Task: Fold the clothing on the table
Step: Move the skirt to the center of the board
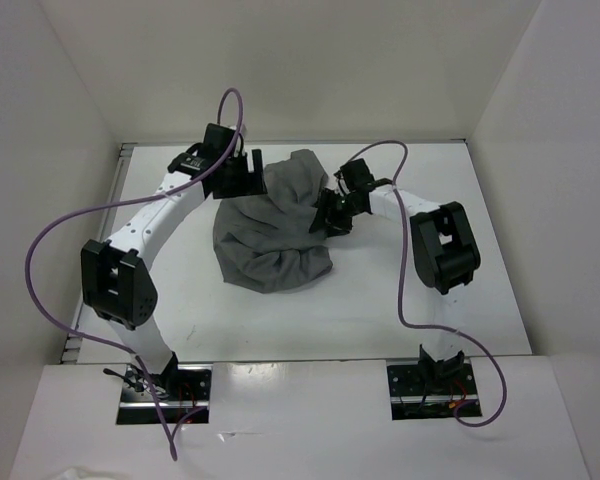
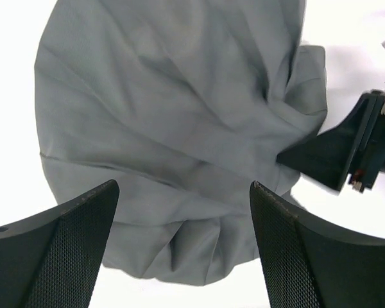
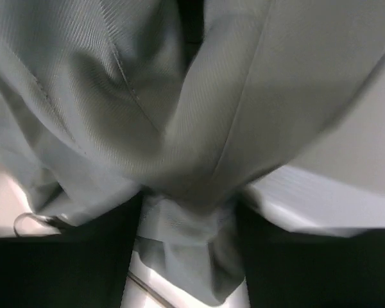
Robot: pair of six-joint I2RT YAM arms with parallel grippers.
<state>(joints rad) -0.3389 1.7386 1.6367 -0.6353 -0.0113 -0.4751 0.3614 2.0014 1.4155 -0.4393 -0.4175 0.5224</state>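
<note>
Left fingers (image 2: 70, 244) hang spread wide, released, just above the grey skirt (image 1: 265, 235), which lies crumpled mid-worktop (image 1: 380, 300), nearer the far edge. Right fingers (image 3: 64, 256) straddle a bunched fold at its right side; whether they're clenched, I cannot tell.

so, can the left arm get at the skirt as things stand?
Probably yes. The left claw hangs open just above the skirt with nothing between them. The right claw is at the opposite edge, clear of its path.
</note>
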